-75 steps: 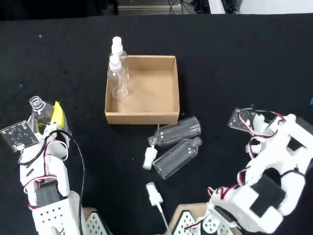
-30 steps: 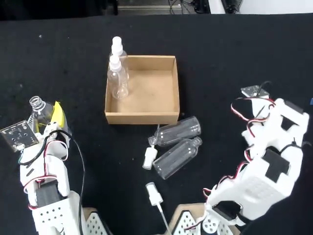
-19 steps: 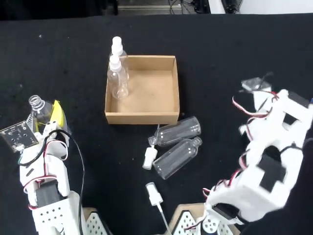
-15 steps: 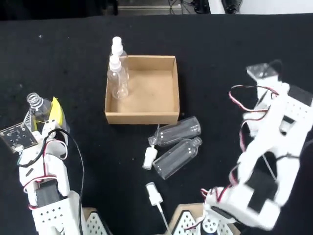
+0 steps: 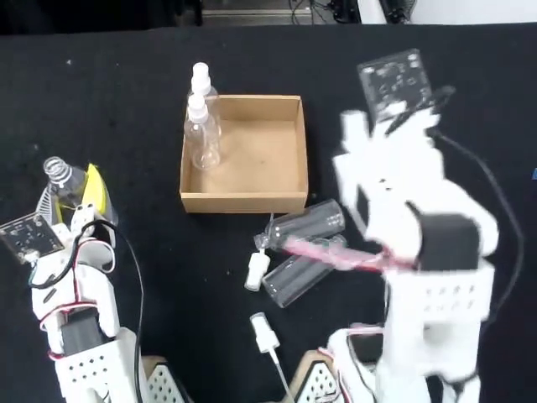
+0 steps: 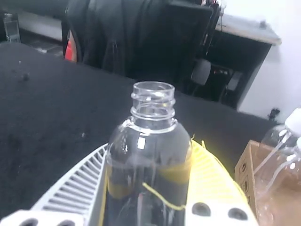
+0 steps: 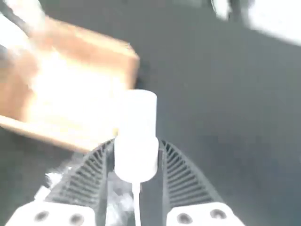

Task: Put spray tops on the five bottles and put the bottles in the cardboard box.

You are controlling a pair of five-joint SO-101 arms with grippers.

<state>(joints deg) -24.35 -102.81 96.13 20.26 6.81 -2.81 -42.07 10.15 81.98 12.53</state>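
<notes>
**Spray top and open bottle held apart, well short of meeting**

High view. A black cloth table (image 5: 101, 84) carries a cardboard box (image 5: 243, 202) near its middle. Two capped bottles (image 5: 202, 126) stand at the box's far left corner. Just in front of the box, two uncapped bottles (image 5: 304, 225) lie on their sides, touching. Two loose spray tops (image 5: 257, 270) lie beside them. At the table's left side an open bottle (image 5: 63, 178) stands upright in the left arm's grip. The right arm (image 5: 411, 218) is raised above the lying bottles.

Left wrist view. The left gripper (image 6: 150, 160) is clamped around the open bottle's body, one white finger and one yellow, with the threaded neck bare above them. Behind the table are a dark office chair (image 6: 141, 37), a desk (image 6: 244, 28) and a pale wall (image 6: 287, 70).

Right wrist view. The right gripper (image 7: 136, 150) pinches a white spray top (image 7: 136, 127), whose thin dip tube (image 7: 136, 207) hangs down between the fingers. The box lies beyond it.

Likely risks (judged from this layout alone):
- The thin tube could miss the narrow neck and bend.
- Pressing the top on could tilt or slip the smooth bottle in its clamp.
- An arm crossing low could send the lying bottles rolling.
</notes>
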